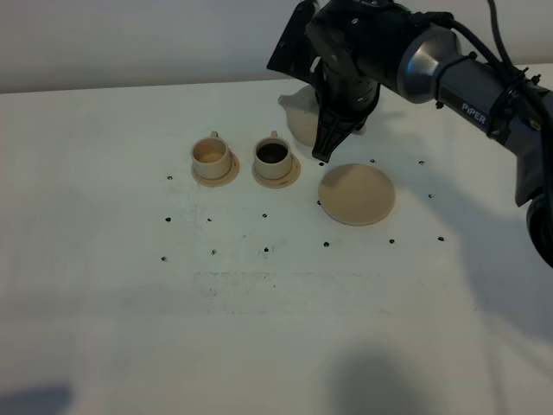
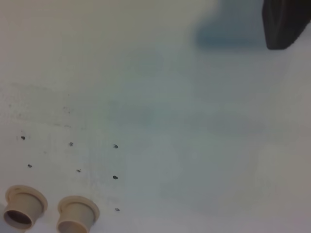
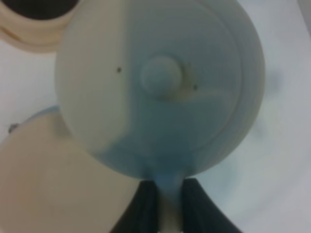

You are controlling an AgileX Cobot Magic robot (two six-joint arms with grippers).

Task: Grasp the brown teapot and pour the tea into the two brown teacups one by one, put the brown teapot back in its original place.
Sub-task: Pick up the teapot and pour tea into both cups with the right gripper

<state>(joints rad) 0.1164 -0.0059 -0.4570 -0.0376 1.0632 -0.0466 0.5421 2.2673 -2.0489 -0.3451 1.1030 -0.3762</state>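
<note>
The right claw (image 3: 170,189) is clenched on the handle of the teapot (image 3: 160,82); the wide saucer (image 3: 48,184) lies near the claw.

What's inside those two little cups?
In the high view, the right-hand teacup, beside the teapot, holds dark tea that hides its bottom. The left-hand teacup shows only a pale inside and looks empty.
</note>
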